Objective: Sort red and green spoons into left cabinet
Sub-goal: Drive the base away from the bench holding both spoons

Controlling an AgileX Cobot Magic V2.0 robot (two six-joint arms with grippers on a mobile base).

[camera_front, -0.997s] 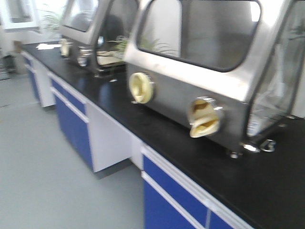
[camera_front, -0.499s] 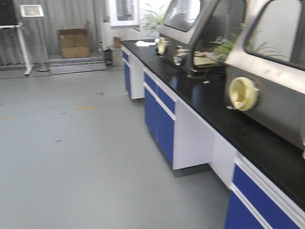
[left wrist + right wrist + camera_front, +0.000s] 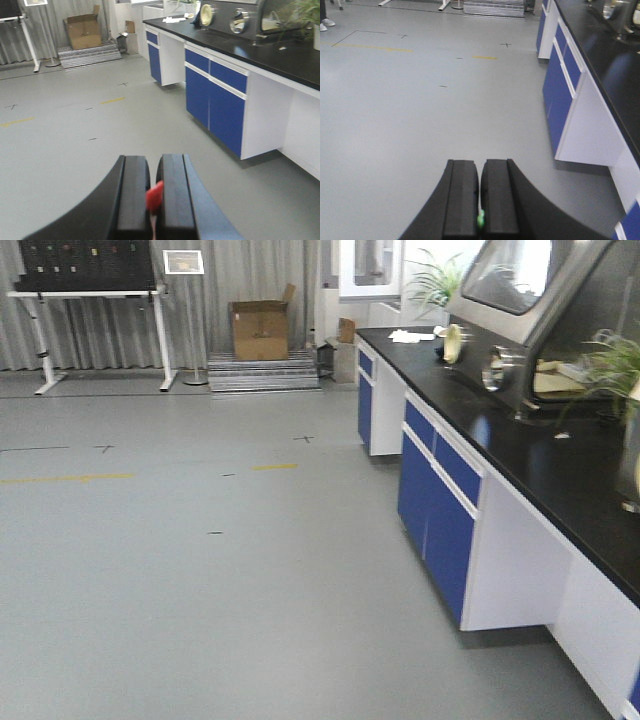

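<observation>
In the left wrist view my left gripper [image 3: 153, 172] is shut on the red spoon [image 3: 154, 196], a small red piece of which sticks up between the black fingers. My right gripper [image 3: 480, 175] is shut on the green spoon [image 3: 480, 218]; only a thin green sliver shows low in the gap between its pads. Both grippers hang over bare grey floor. The left cabinet is out of view in all frames. Neither gripper appears in the front view.
A long black-topped counter [image 3: 540, 455] with blue-fronted cupboards [image 3: 440, 505] runs along the right. Steel glove boxes [image 3: 540, 300] and a plant stand on it. At the far wall are a cardboard box [image 3: 260, 330], a stack of pallets [image 3: 262, 371], a sign stand [image 3: 185, 315] and a white-legged table [image 3: 90, 310]. Grey floor [image 3: 200, 570] fills the left.
The front view has swung left: the glove boxes that filled it have slid off to the right, and open floor and the far wall have come into view.
</observation>
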